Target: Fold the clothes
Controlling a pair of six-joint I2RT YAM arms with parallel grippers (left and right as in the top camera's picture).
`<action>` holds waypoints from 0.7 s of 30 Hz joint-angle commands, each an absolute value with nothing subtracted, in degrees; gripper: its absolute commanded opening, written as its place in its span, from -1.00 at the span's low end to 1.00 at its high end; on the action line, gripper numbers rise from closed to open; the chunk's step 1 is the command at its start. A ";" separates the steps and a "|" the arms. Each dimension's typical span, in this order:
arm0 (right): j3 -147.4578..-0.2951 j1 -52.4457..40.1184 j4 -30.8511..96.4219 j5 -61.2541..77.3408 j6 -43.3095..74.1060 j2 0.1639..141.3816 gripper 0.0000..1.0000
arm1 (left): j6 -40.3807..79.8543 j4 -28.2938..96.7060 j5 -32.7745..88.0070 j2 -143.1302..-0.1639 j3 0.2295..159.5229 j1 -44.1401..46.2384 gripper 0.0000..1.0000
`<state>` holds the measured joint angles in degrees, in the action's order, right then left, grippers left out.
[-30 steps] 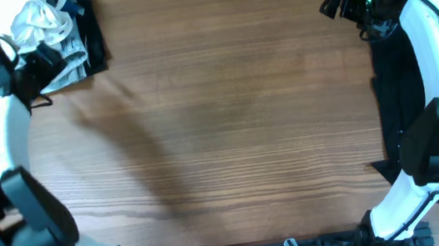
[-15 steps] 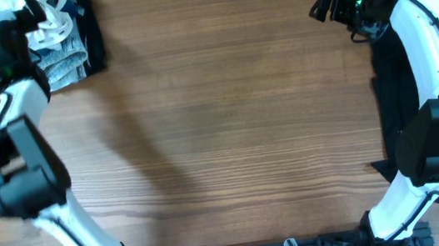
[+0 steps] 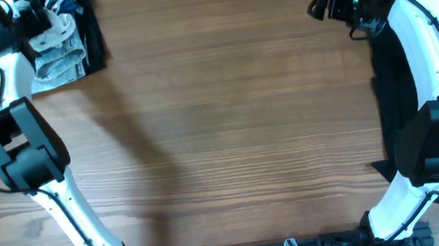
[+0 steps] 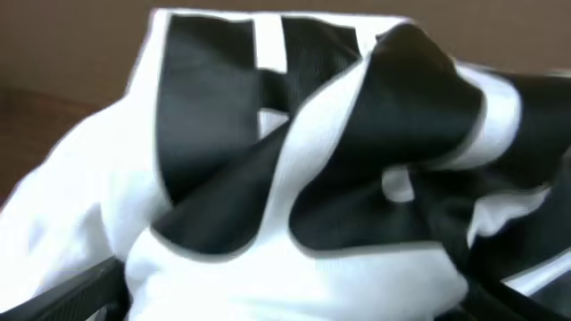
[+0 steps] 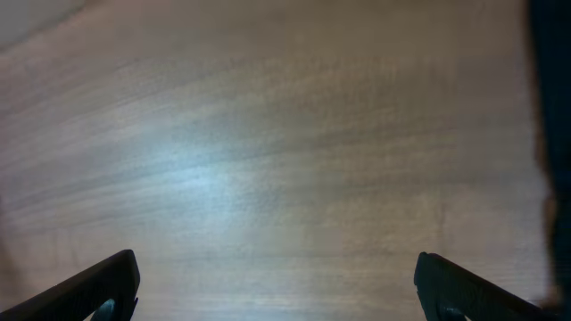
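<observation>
Hovering right over the heap, the left gripper [image 3: 32, 18] sits in the upper left of the overhead frame. In the wrist view its fingers look spread at the bottom corners, with the clothes [image 4: 312, 178] bulging between them, white fabric crossed by broad black panels, though it's blurry. Nothing pinched that I can see! The pile of clothes [image 3: 60, 54] lies bunched in that upper left corner of the wooden table [image 3: 238, 137]. Over in the upper right, the right gripper [image 3: 324, 2] hangs with jaws wide apart above bare wood, holding nothing. A dark cloth [image 3: 386, 102] lies along the right edge.

Progress? Barely begun, I'd say: no garment is spread flat and no fold is made.

Compared with a second ago, the left arm has swung up over the pile, the right gripper has edged slightly left, and the pile remains in place.
</observation>
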<state>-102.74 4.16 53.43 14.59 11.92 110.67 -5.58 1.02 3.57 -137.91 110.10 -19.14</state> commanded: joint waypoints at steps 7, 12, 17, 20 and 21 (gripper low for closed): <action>-112.62 4.01 53.69 11.94 -1.72 97.03 0.99 | -4.01 5.58 2.04 -110.32 108.84 -19.35 1.00; -112.60 3.90 57.82 25.21 3.70 87.31 0.99 | -4.01 11.25 2.04 -110.37 108.81 -19.35 1.00; -112.42 3.92 57.98 25.74 18.11 86.08 0.99 | -4.01 26.09 2.04 -110.37 108.81 -19.35 1.00; -112.12 3.92 60.03 25.76 18.50 86.30 0.99 | -4.01 34.48 2.04 -110.37 108.81 -19.35 1.00; -112.12 3.92 61.06 24.36 18.02 86.30 0.99 | -4.01 36.93 2.04 -110.37 108.81 -19.35 1.00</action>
<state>-111.90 4.14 59.83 24.40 16.16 86.04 -4.60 33.36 2.50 -110.28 108.99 -19.14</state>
